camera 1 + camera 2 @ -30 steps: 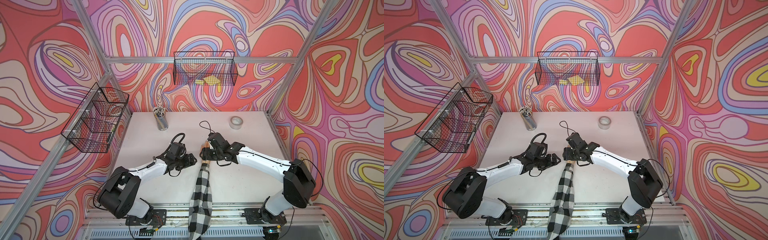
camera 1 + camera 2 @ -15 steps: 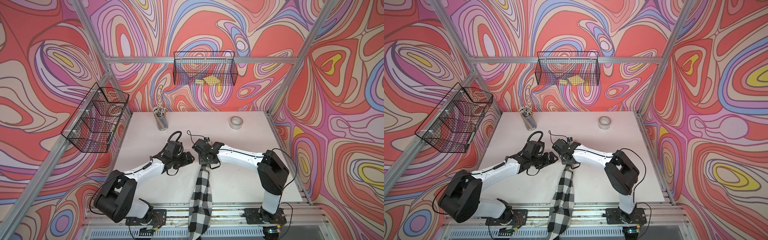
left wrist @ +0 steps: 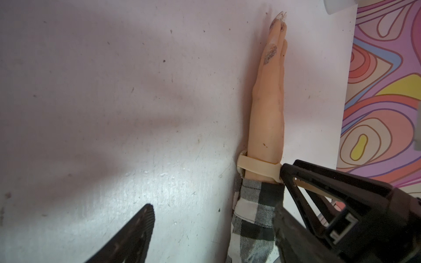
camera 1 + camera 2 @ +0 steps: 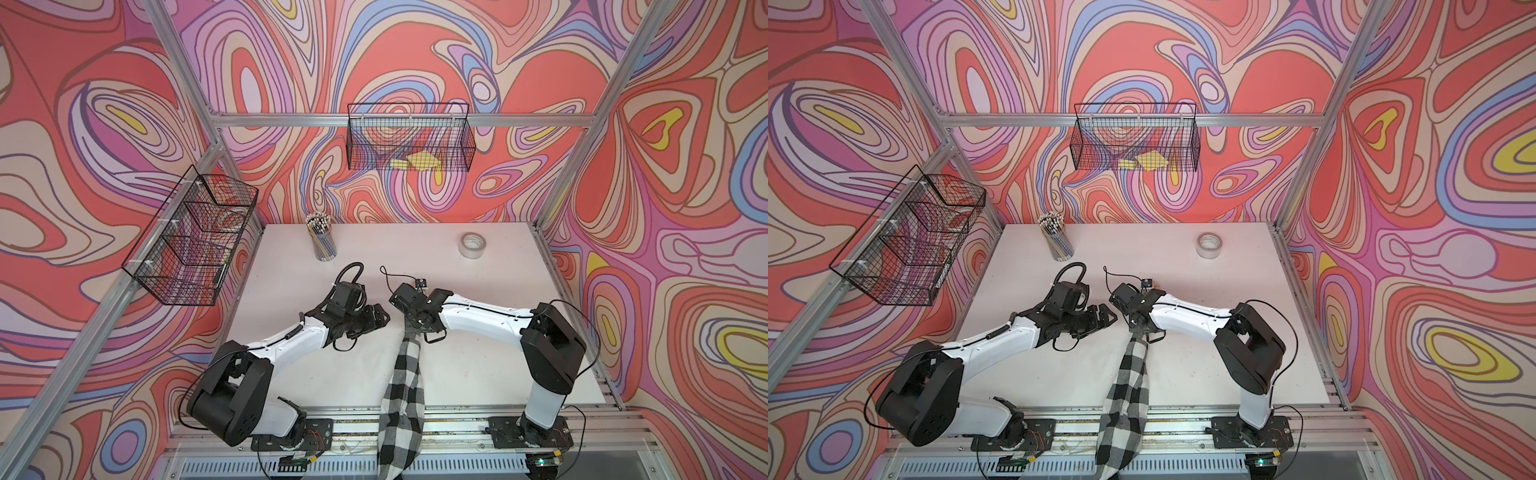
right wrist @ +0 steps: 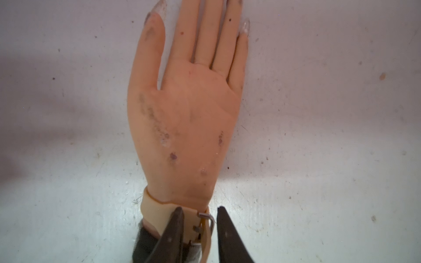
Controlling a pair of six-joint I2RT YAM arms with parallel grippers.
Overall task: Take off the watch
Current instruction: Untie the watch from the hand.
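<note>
Scuffed, pale matte table (image 4: 478, 332) under swirl-patterned walls; on it lies a smooth, rubbery mannequin hand (image 5: 189, 109), palm up, in a black-and-white checked sleeve (image 4: 405, 374); the watch (image 5: 159, 209), with its slim beige strap and small metal buckle (image 5: 208, 218), circles the wrist; my right gripper (image 5: 199, 208) straddles the buckle, jaws narrowed but not clamped; my left gripper (image 4: 380, 316) gapes empty beside the sleeve; a tape roll (image 4: 472, 245) and a pencil cup (image 4: 322, 241) stand far back.
</note>
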